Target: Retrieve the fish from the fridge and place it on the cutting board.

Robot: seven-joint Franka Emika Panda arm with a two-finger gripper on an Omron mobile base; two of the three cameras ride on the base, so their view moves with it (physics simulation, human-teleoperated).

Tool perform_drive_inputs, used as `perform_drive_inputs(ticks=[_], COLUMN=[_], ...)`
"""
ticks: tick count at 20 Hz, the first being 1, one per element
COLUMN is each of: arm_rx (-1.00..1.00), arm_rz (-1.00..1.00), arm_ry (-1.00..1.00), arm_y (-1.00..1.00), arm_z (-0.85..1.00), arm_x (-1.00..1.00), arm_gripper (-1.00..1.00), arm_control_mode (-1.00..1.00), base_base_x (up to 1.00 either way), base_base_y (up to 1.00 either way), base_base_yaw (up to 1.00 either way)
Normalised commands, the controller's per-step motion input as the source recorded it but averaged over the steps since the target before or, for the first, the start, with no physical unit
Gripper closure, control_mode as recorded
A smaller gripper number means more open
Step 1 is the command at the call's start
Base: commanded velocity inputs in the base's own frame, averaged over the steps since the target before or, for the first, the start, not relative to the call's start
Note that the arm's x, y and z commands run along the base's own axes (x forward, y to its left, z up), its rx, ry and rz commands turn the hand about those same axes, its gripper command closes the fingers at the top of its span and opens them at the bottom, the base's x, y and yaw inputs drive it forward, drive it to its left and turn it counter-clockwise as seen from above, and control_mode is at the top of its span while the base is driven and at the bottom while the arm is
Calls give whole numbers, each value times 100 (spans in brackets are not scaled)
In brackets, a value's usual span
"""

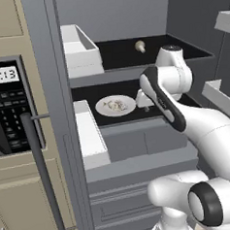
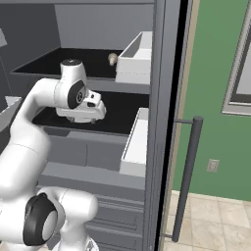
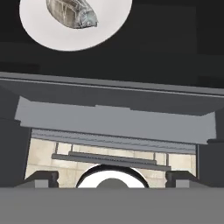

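The fridge stands open, its black shelves and white bins in plain sight, and its long dark bar handle hangs at the left of the left base view. On the middle shelf a round white plate carries the fish, a small mottled grey-beige piece lying flat near the plate's centre. The arm reaches into the fridge at that shelf's height, and the hand sits just beside the plate, on its right in the left base view, not touching the fish. In the hand view the plate and the fish lie at the top edge, well apart from the two dark fingertips at the bottom corners, which stand spread wide with nothing between them. On the shelf above, a small round beige knob-like item rests near the back, and a white bin sits to its left. A microwave with a lit clock is set in the beige cabinetry left of the fridge.
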Motion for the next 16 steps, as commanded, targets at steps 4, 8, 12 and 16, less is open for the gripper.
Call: perform_drive_inputs(ticks=[4, 8, 12, 16], arm_rx=[-2, -5, 0, 0], arm_rz=[10, 13, 15, 14], arm_ry=[-8, -10, -2, 0], arm_y=[26, 31, 13, 6], arm_z=[-8, -2, -3, -7], arm_x=[0, 5, 39, 54], arm_gripper=[-100, -100, -100, -100], arm_control_mode=[-100, -100, -100, -100], base_base_x=[0, 0, 0, 0], base_base_y=[0, 0, 0, 0], base_base_yaw=[0, 0, 0, 0])
